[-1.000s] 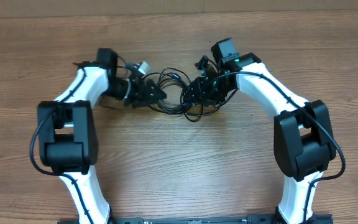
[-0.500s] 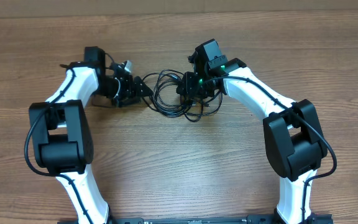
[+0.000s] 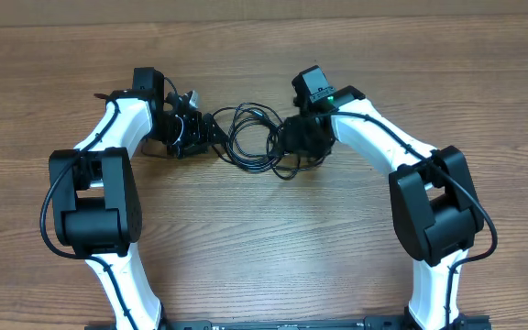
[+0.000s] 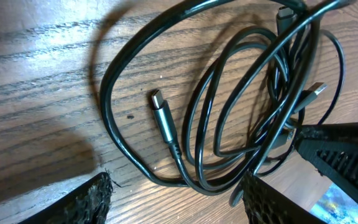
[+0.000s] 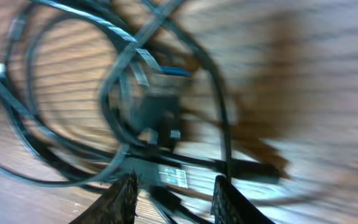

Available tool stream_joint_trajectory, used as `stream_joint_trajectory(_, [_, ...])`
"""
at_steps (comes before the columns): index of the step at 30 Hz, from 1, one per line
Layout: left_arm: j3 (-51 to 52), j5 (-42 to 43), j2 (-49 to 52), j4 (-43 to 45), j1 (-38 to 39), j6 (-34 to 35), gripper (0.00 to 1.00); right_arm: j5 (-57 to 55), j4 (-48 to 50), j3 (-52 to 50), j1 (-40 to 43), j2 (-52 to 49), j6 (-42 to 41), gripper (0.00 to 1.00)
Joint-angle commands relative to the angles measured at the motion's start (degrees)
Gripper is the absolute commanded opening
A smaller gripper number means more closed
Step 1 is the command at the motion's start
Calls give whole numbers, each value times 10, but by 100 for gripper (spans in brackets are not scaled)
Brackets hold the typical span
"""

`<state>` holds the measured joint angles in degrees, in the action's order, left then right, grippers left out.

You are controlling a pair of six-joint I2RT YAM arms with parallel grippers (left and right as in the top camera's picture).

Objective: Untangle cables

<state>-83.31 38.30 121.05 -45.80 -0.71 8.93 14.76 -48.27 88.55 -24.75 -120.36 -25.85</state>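
Note:
The cables [image 3: 255, 137] lie in a tangled heap of thin black loops at the table's far middle, between my two grippers. In the left wrist view the loops [image 4: 229, 124] overlap, with a dark plug end [image 4: 161, 115] and a silver-tipped plug [image 4: 316, 90] showing. My left gripper [image 3: 211, 133] is open at the heap's left edge; a loop lies between its fingertips [image 4: 176, 199]. My right gripper [image 3: 291, 137] is open over the heap's right side. Its view is blurred, with cables and a labelled plug [image 5: 166, 174] between its fingers [image 5: 173, 196].
The wooden table [image 3: 264, 238] extends all round the heap. Both white arms reach in from the near edge, left arm [image 3: 108, 183] and right arm [image 3: 401, 165], with thicker black wires along them.
The left gripper has edged left and down. The right gripper has shifted slightly right and down over the heap's right side; its view is motion-blurred.

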Motion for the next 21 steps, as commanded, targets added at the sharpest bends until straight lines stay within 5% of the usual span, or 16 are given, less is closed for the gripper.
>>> stream_joint_trajectory(1, [-12, -4, 7, 0, 7, 5, 70, -23, -20, -2, 9, -2, -10, 43])
stream_joint_trajectory(12, [-12, 4, 7, 0, 13, 5, 68, -53, -43, -9, 7, -2, -13, 42])
stream_joint_trajectory(21, [-12, -72, 7, 23, 69, 58, 74, -31, -17, -31, 7, -2, -31, 19])
